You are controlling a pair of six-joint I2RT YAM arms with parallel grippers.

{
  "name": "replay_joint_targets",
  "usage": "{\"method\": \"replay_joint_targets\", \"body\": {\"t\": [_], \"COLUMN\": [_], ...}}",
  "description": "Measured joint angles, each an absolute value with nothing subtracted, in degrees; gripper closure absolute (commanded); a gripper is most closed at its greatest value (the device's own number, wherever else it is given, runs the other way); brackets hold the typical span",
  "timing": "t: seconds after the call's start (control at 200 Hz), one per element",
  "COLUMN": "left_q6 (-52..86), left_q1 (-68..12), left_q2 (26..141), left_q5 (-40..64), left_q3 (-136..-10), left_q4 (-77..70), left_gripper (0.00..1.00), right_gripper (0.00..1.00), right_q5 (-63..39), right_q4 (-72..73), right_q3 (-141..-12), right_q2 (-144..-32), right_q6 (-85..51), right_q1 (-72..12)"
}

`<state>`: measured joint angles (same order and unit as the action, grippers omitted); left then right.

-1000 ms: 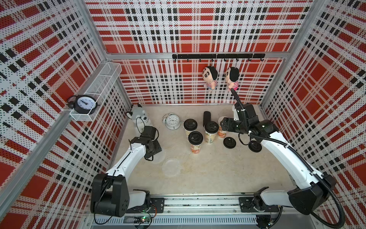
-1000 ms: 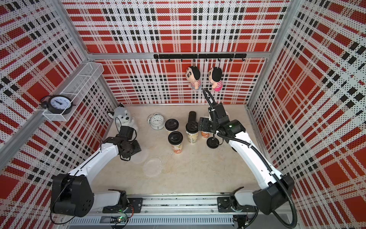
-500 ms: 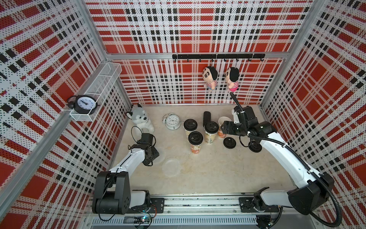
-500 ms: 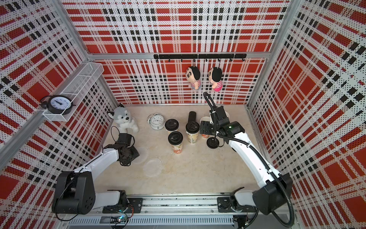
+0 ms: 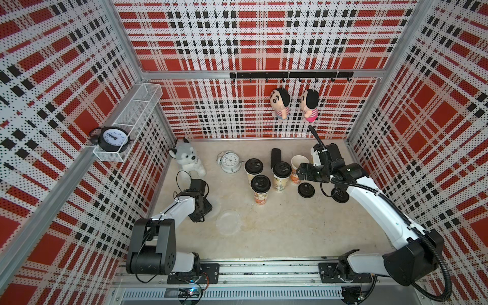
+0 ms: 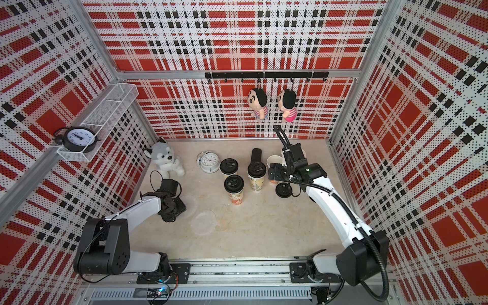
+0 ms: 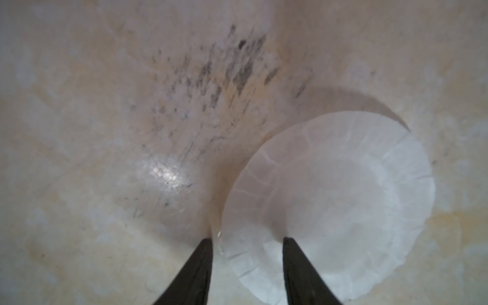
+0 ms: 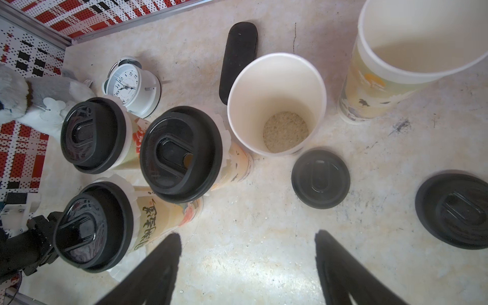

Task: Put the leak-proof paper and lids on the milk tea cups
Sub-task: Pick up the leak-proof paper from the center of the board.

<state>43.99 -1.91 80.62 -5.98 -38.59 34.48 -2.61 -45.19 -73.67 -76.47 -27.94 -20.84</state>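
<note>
My left gripper [image 7: 247, 240] is open and low over the floor, with its two black fingers either side of the rim of one leak-proof paper [image 7: 330, 206], a translucent round sheet. A second leak-proof paper [image 5: 228, 221] lies flat a little nearer the middle. Three milk tea cups [image 5: 261, 188] carry black lids, with paper edges showing under two lids in the right wrist view. Two more cups [image 8: 276, 103] [image 8: 422, 52] stand uncovered. My right gripper [image 8: 248, 243] hangs open above bare floor beside them, holding nothing.
Two loose black lids [image 8: 320, 178] [image 8: 454, 208] lie by the open cups. A black cylinder [image 5: 275, 157] lies behind the cups, with a white alarm clock [image 5: 231, 162] and a husky toy [image 5: 187, 159] to the left. The plaid wall is close to my left arm.
My left gripper has drawn back towards the front and dropped to the sheet, its jaws narrowing a little. The husky toy is now uncovered. The right arm has hardly moved.
</note>
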Motion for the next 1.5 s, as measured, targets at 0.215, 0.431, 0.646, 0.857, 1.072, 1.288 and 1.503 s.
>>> {"method": "replay_joint_targets", "body": {"t": [0.215, 0.431, 0.646, 0.857, 1.072, 1.288, 1.503], "left_q6": [44.4, 44.6, 44.5, 44.4, 44.6, 44.5, 42.7], "left_q1": [-2.2, -3.2, -4.0, -4.4, -4.9, -6.5, -11.0], "left_q2": [81.7, 84.7, 86.6, 87.4, 87.1, 85.2, 78.7], "left_q5": [-7.6, -11.0, -13.1, -14.4, -14.0, -11.5, -12.6], "left_q3": [-39.0, -40.7, -41.2, -41.2, -41.5, -45.3, -65.1], "left_q4": [34.1, 33.6, 32.0, 29.6, 27.6, 35.5, 43.4], "left_gripper": [0.57, 0.64, 0.72, 0.93, 1.0, 1.0, 1.0], "right_gripper": [0.17, 0.17, 0.17, 0.18, 0.18, 0.18, 0.17], "right_q5": [-3.4, -4.1, -4.5, -4.5, -4.3, -4.0, -3.7], "right_q4": [-43.9, -43.4, -43.4, -43.4, -43.4, -43.9, -45.1], "right_q3": [-72.8, -72.8, -72.8, -72.4, -72.1, -72.2, -72.7], "right_q2": [-76.5, -76.5, -76.5, -76.6, -76.6, -76.4, -75.0], "right_q6": [-27.9, -27.6, -27.2, -26.9, -26.8, -26.8, -26.8], "right_q1": [-19.9, -19.1, -18.6, -18.3, -18.0, -16.6, -11.6]}}
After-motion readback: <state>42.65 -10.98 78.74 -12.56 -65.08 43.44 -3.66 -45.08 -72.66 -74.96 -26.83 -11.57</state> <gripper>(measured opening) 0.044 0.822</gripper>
